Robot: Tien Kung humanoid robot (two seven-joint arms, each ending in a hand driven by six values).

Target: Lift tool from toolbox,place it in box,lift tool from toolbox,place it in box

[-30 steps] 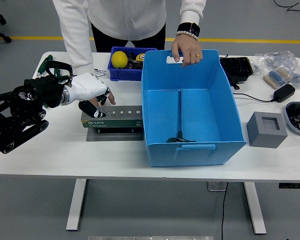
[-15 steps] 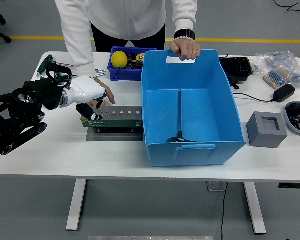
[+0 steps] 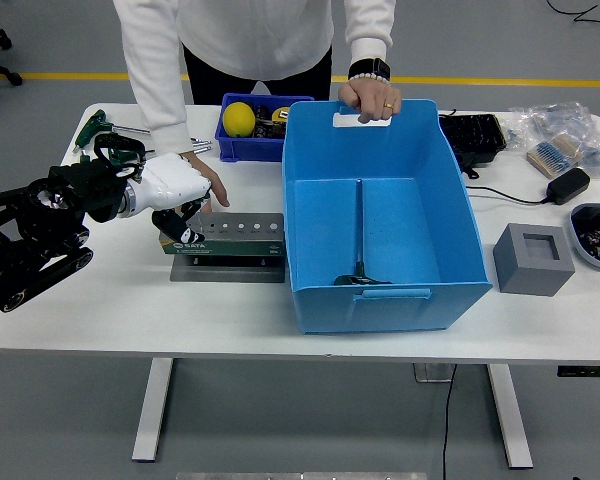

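Observation:
The toolbox is a green tool block (image 3: 235,235) with a row of holes, set on a grey base (image 3: 230,268) left of the big blue box (image 3: 380,215). My left hand (image 3: 178,205), white on a black arm, hangs over the block's left end and touches it. Whether it holds a tool is hidden. A dark-handled tool (image 3: 360,281) lies inside the blue box by its near wall. A person's hand (image 3: 212,188) rests on the table just behind my hand. The person's other hand (image 3: 370,98) grips the box's far rim.
Behind the block stands a small blue bin (image 3: 242,148) with a yellow ball (image 3: 239,118) and tools. A green-handled tool (image 3: 92,128) lies at the far left. A grey foam block (image 3: 533,258), a charger (image 3: 567,185) and bags sit at the right.
My left hand has shifted left and slightly down, from the middle of the block's left part to its left end. The person's hand on the box rim moved slightly.

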